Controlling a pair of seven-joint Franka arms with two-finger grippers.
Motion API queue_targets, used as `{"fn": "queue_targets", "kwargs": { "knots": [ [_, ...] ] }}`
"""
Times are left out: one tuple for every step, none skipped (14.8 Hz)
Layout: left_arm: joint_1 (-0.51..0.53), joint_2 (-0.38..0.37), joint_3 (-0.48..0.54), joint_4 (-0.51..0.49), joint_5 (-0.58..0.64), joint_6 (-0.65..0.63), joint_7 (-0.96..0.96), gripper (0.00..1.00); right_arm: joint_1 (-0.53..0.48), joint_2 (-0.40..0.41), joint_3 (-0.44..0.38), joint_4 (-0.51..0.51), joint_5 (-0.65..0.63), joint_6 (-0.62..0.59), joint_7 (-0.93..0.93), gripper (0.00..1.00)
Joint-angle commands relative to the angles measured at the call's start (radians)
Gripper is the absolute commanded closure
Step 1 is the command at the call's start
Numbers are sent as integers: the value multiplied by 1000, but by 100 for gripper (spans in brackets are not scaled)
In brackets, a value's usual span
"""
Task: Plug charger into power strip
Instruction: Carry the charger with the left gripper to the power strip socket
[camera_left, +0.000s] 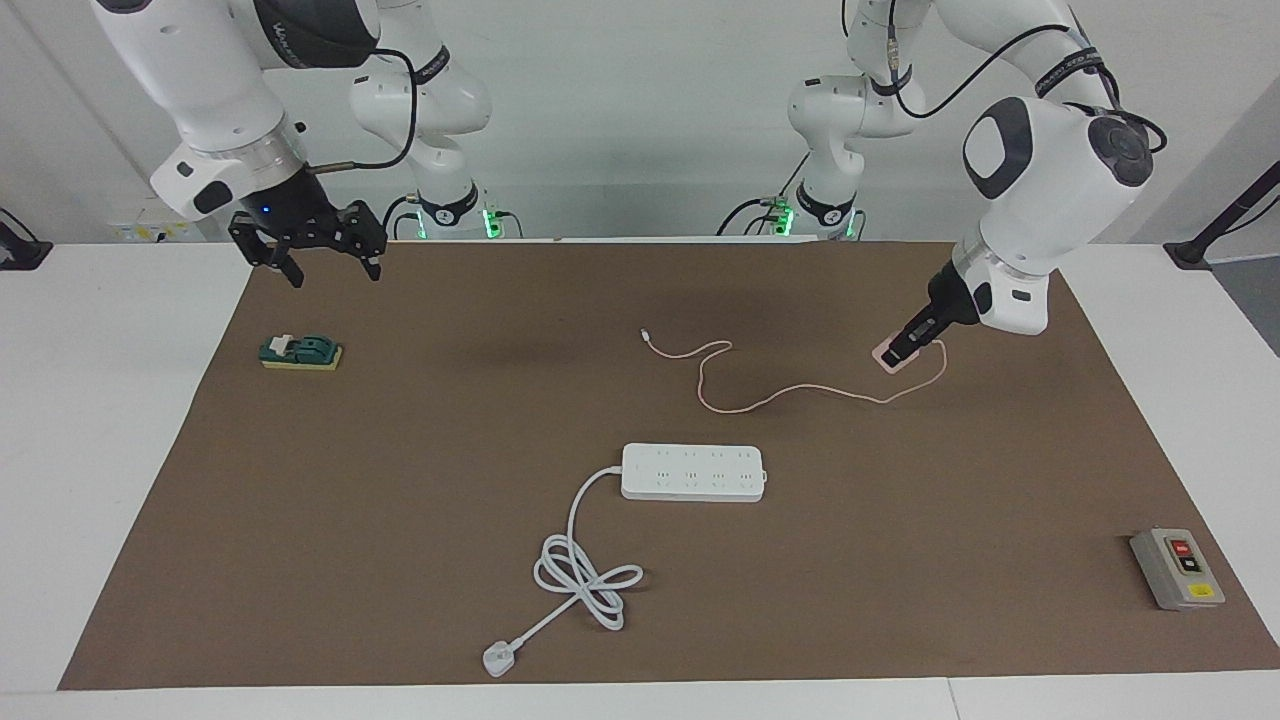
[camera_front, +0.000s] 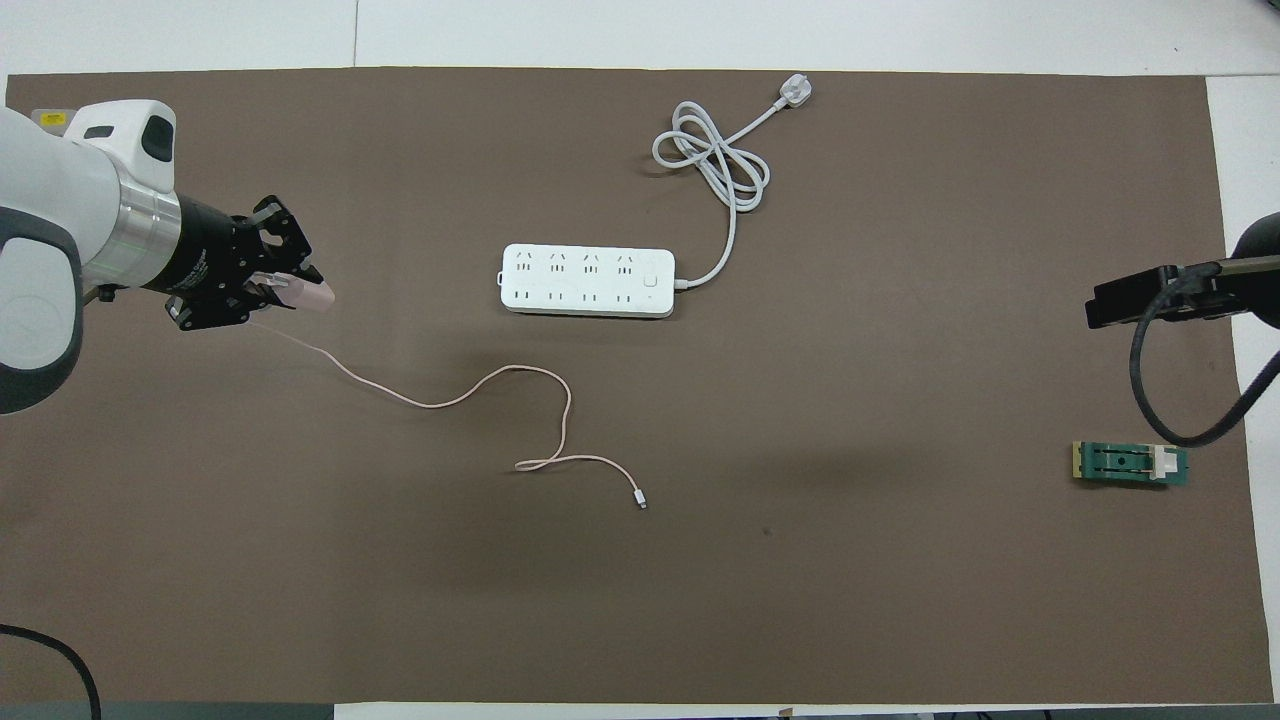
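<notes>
My left gripper (camera_left: 903, 347) (camera_front: 290, 289) is shut on the pale pink charger (camera_left: 893, 358) (camera_front: 314, 295), holding it up over the brown mat toward the left arm's end. The charger's thin pink cable (camera_left: 780, 396) (camera_front: 480, 382) trails across the mat to a tiny connector (camera_left: 647, 335) (camera_front: 641, 503). The white power strip (camera_left: 693, 472) (camera_front: 587, 281) lies flat mid-table, farther from the robots than the cable, its thick cord coiled (camera_left: 583, 575) (camera_front: 715, 158) and ending in a white plug (camera_left: 496, 659) (camera_front: 795, 92). My right gripper (camera_left: 322, 262) hangs open and holds nothing over the mat's corner near the right arm's base.
A green and yellow block (camera_left: 300, 352) (camera_front: 1130, 465) rests on the mat toward the right arm's end. A grey box with red and yellow buttons (camera_left: 1177, 569) (camera_front: 52, 118) sits at the mat's corner toward the left arm's end. The brown mat (camera_left: 400, 500) covers most of the table.
</notes>
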Motion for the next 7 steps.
{"fn": "queue_targets", "kwargs": {
  "knots": [
    [-45, 7, 11, -19, 108, 89, -294, 100, -28, 29, 18, 64, -22, -56, -37, 0],
    [-45, 10, 8, -22, 113, 103, -456, 100, -28, 30, 18, 69, -24, -69, -37, 0],
    [-51, 24, 7, -22, 115, 105, -591, 100, -27, 30, 18, 69, -24, -73, -37, 0],
    [-74, 28, 9, -21, 118, 106, -659, 100, -27, 29, 18, 66, -25, -88, -37, 0],
    [-109, 30, 9, -21, 118, 103, -699, 100, -25, 26, 18, 60, -36, -99, -37, 0],
    [-132, 31, 11, -21, 127, 99, -773, 100, -24, 24, 20, 54, -57, -104, -39, 0],
    [-172, 54, 11, -10, 150, 102, -839, 100, -22, 23, 20, 51, -64, -104, -39, 0]
  ]
}}
